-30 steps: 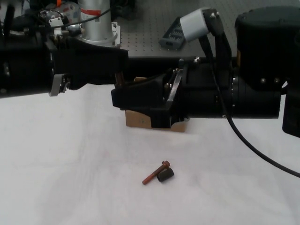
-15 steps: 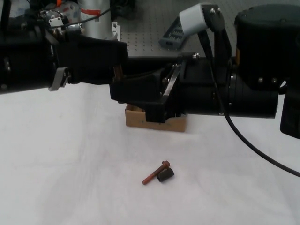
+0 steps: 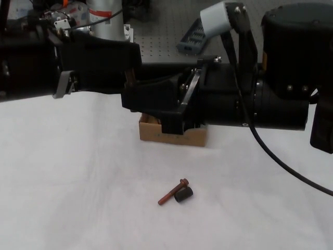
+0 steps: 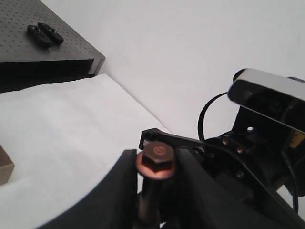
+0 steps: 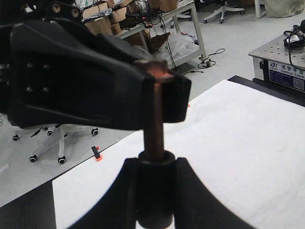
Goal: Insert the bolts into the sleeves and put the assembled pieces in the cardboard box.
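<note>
Both arms have gone up a little, so more of the box [image 3: 171, 136] shows under them now. On the white cloth [image 3: 78, 172] the second bolt [image 3: 171, 192] and the second sleeve [image 3: 183, 195] have not moved. They lie close beside each other, nearer the camera than the box.

Up in the air, the left gripper [image 4: 155, 167] is squeezed tight on the head end of a bolt [image 5: 154, 121]. The right gripper [image 5: 155, 200] is squeezed tight on a dark sleeve [image 5: 155, 176].

What matters most is how these two line up. The bolt's long stem points straight from the left gripper into the hole of the sleeve, so the bolt and the sleeve make one straight line. The two grippers face each other with just a short bit of stem showing between them. I think the bolt needs to go in deeper, so it should be pushed along that line.

The box sits on the cloth just under the spot where the grippers meet. The right arm looks like the one nearer to it.

How deep the stem goes inside the sleeve is hidden. The right arm covers the back of the box, so I cannot tell what is inside it.
</note>
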Controlling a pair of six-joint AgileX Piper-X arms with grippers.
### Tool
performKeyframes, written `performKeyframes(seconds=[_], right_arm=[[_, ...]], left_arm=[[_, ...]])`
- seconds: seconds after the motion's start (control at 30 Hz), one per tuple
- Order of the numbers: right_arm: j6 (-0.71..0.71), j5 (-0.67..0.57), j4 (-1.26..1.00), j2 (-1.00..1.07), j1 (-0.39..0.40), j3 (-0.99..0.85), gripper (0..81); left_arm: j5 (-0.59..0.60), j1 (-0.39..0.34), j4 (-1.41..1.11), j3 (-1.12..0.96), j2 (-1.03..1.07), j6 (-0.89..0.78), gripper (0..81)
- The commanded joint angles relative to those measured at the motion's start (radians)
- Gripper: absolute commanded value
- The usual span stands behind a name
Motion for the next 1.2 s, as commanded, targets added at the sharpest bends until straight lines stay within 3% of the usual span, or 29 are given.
performKeyframes(seconds=[0.0,0.07,0.13,0.27,0.33,0.73,1.0,1.07,1.17], right_arm=[[0.021,0.07,-0.045,-0.002,-0.019,-0.011,1.9],[0.021,0.06,-0.045,-0.002,-0.019,-0.011,1.9],[0.006,0.057,-0.043,-0.002,-0.019,-0.011,1.9],[-0.007,0.057,-0.041,-0.002,-0.019,-0.011,1.9],[-0.022,0.057,-0.041,-0.002,-0.019,-0.011,1.9],[-0.023,0.057,-0.038,-0.002,-0.019,-0.011,1.9],[-0.066,0.062,0.1,-0.002,-0.044,-0.011,1.9],[-0.093,0.082,0.134,-0.002,-0.063,-0.011,1.9],[-0.107,0.106,0.139,0.011,-0.104,-0.011,1.9]], left_arm=[[0.065,0.0,0.003,-0.003,-0.02,-0.014,0.5],[0.065,0.0,0.003,-0.003,-0.02,-0.014,2.8],[0.069,0.0,0.003,-0.003,-0.02,-0.014,11.3],[0.069,0.0,0.003,-0.003,-0.02,-0.041,39.5],[0.069,0.0,0.003,-0.003,-0.02,-0.08,47.6],[0.069,0.0,0.003,-0.003,-0.02,-0.086,45.6],[0.069,0.082,0.008,-0.003,-0.046,-0.082,45.3],[0.073,0.112,0.023,-0.003,-0.065,-0.081,42.4],[0.088,0.156,0.106,-0.003,-0.11,-0.063,31.9]])
